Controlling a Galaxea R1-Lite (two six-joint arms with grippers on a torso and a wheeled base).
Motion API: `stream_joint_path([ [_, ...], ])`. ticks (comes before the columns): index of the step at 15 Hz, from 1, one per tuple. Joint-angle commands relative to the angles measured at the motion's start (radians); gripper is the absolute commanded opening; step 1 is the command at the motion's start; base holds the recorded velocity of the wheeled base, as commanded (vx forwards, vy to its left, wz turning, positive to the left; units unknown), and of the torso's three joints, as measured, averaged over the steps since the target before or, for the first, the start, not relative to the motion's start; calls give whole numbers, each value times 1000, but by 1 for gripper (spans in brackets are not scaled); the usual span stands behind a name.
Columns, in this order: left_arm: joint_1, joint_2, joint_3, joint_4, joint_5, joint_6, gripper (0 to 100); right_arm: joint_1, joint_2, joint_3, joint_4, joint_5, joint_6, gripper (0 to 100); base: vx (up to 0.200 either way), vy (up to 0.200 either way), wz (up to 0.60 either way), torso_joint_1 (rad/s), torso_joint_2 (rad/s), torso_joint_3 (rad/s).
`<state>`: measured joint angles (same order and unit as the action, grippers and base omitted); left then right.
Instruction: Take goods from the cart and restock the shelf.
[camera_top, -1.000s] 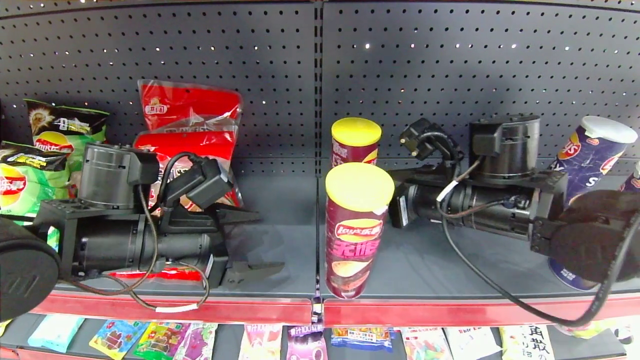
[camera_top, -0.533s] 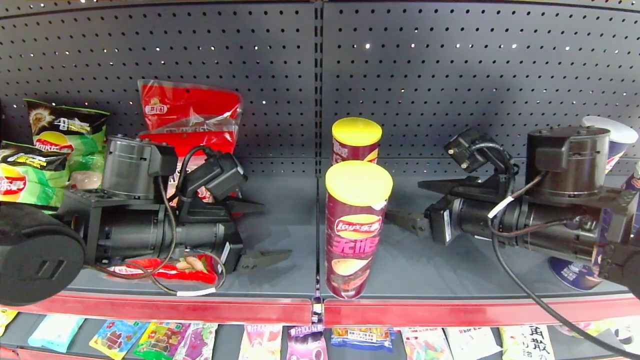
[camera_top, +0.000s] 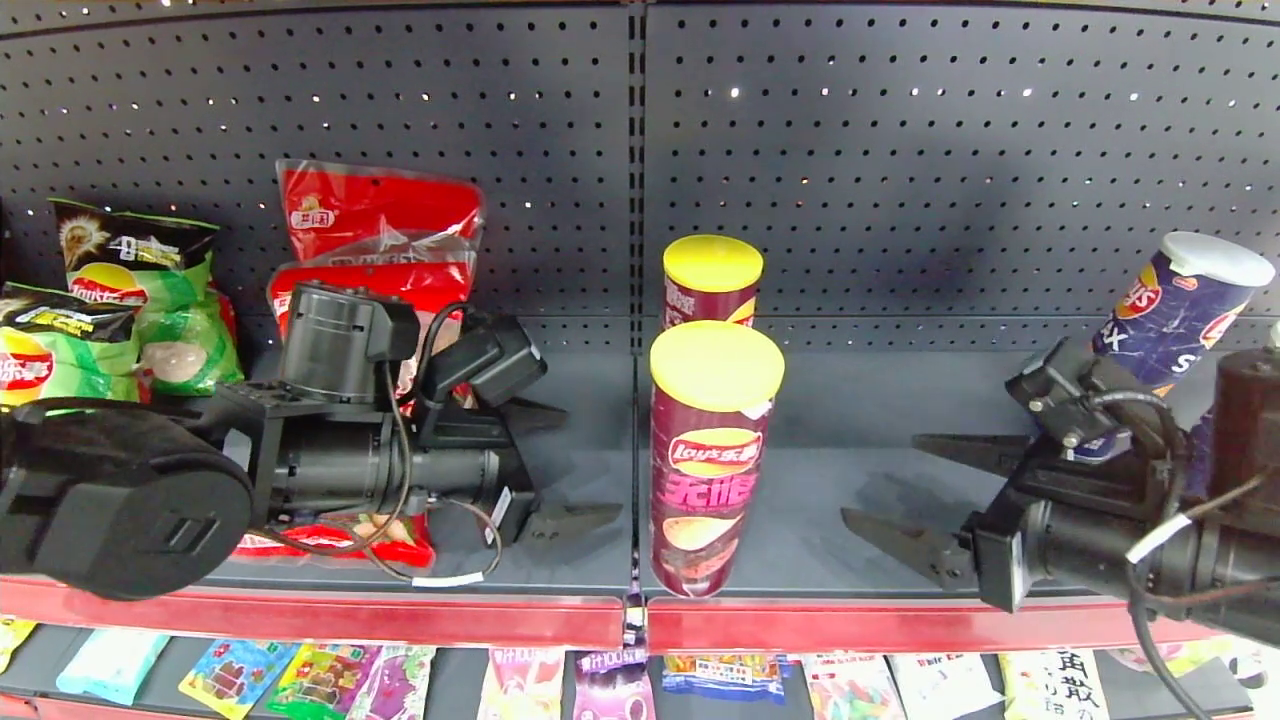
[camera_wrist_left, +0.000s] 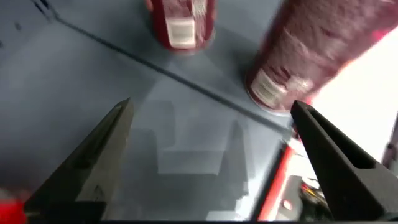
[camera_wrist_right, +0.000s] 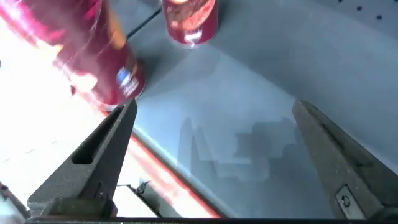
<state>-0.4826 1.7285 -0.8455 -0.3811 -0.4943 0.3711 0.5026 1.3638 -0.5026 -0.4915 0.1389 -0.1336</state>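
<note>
Two maroon chip cans with yellow lids stand upright on the grey shelf (camera_top: 830, 500), one at the front (camera_top: 715, 460) and one behind it (camera_top: 712, 280). My left gripper (camera_top: 585, 465) hovers open just left of the front can, holding nothing. My right gripper (camera_top: 885, 480) is open and empty, a short way right of that can. In the left wrist view the front can (camera_wrist_left: 311, 50) and back can (camera_wrist_left: 183, 25) lie beyond the open gripper (camera_wrist_left: 211, 162). The right wrist view shows the front can (camera_wrist_right: 93, 56) and back can (camera_wrist_right: 189, 18) past its open gripper (camera_wrist_right: 217, 162).
A blue chip can (camera_top: 1180, 300) leans tilted at the shelf's right end. Red snack bags (camera_top: 380, 240) and green chip bags (camera_top: 130, 300) stand at the left, behind my left arm. The shelf's red front edge (camera_top: 800, 625) runs below, with small packets (camera_top: 300, 680) on the lower shelf.
My right arm has drawn back to the right and downward, away from the cans, uncovering the blue can. My left arm has shifted right, closer to the front can.
</note>
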Motion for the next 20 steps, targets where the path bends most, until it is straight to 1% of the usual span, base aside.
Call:
stream_joint_path([
  [1, -16, 59, -3, -32, 14, 0, 100, -4, -75, 32, 1, -1, 2, 100, 0, 0, 0, 0, 0, 0],
  [5, -39, 71, -6, -35, 14, -6, 100, -10, -84, 21, -1, -1, 3, 100, 0, 0, 0, 0, 0, 0],
  [13, -45, 71, -6, -35, 14, -6, 100, -10, -86, 16, -1, -1, 3, 100, 0, 0, 0, 0, 0, 0],
  [20, -48, 88, -29, -35, 14, -6, 100, -10, -86, 13, -1, -1, 3, 100, 0, 0, 0, 0, 0, 0],
])
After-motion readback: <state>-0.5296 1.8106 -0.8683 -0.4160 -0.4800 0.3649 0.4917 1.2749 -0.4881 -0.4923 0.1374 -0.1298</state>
